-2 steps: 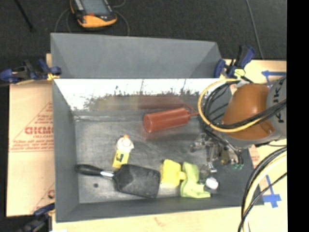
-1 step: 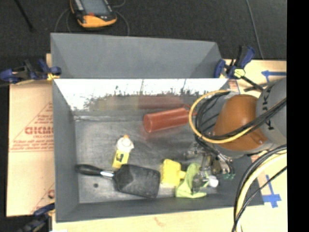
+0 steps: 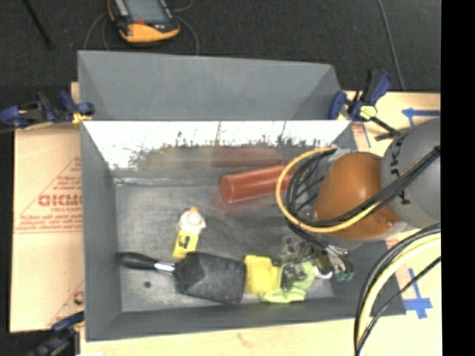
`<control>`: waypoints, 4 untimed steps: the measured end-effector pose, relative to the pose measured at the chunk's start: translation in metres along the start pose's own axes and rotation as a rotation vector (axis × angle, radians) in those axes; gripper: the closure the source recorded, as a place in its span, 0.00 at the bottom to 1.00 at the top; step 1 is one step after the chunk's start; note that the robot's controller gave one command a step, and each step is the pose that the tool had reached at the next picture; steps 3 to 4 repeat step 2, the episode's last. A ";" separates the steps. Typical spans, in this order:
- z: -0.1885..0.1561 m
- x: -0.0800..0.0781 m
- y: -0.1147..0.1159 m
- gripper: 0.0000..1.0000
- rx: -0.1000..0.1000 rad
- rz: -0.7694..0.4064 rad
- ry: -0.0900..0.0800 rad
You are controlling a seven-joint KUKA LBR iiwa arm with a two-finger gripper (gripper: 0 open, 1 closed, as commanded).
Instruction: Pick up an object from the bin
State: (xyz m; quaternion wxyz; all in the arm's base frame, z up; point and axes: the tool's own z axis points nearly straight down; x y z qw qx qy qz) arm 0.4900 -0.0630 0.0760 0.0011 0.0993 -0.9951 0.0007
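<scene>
Yellow-green wad (image 3: 263, 279) lies left-to-right beside the tool (image 3: 303, 264); its grip state cannot be told.

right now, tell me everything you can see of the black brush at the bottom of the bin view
The black brush lies flat on the floor of the bin, near the wall at the view's bottom. Its thin, glossy black handle points left. Its bulky head looks matte and dark, like bristles or foam. The head's right end touches a crumpled yellow item, and a small yellow bottle lies just above its neck.
</scene>
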 end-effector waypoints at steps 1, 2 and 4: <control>0.000 0.000 0.000 1.00 0.000 -0.001 0.000; -0.147 -0.015 0.022 1.00 0.000 0.005 -0.006; -0.147 -0.015 0.022 1.00 0.000 0.005 -0.006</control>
